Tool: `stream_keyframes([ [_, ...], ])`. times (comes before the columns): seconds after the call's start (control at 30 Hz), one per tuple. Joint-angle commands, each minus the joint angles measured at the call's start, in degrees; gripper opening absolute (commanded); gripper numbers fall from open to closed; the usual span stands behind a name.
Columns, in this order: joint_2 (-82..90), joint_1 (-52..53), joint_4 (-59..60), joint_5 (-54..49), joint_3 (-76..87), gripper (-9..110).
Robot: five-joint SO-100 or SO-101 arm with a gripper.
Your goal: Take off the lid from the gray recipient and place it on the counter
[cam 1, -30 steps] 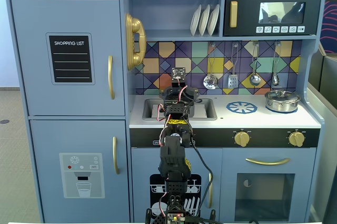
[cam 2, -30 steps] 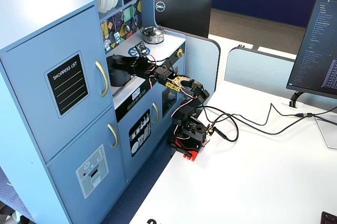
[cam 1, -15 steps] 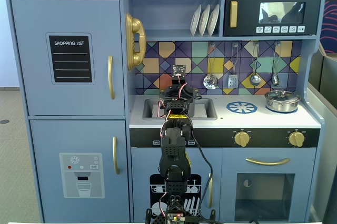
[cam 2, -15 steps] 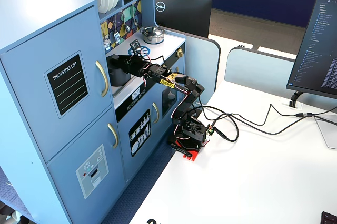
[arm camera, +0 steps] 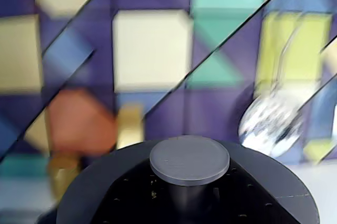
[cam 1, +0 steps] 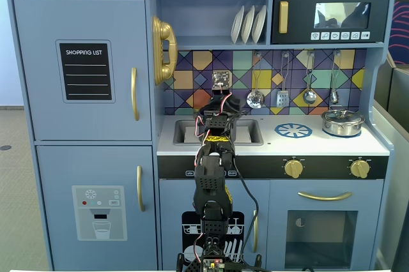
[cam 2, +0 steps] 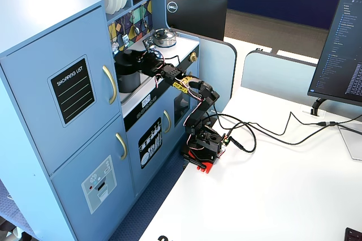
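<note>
Wrist view: round matte dark gray lid (arm camera: 189,192) with central knob fills bottom edge, directly under camera; jaws' opening can't be told.

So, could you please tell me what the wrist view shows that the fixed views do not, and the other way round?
Only the wrist view shows the lid up close, with its flat round knob; the jaws are at the bottom there. Only the fixed views show the arm, the gray pot, the silver pot and the burner ring. Both share the coloured tile backsplash and a shiny hanging utensil, blurred in the wrist view.
</note>
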Motion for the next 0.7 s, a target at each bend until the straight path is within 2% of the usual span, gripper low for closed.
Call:
stream_keyframes([
  [0.0,5.36,5.10,-0.09,0.53,-5.36,0],
  [0.3,5.80,23.38,-4.22,5.36,2.11,0],
  [0.67,0.53,28.92,-13.97,5.80,12.39,0],
])
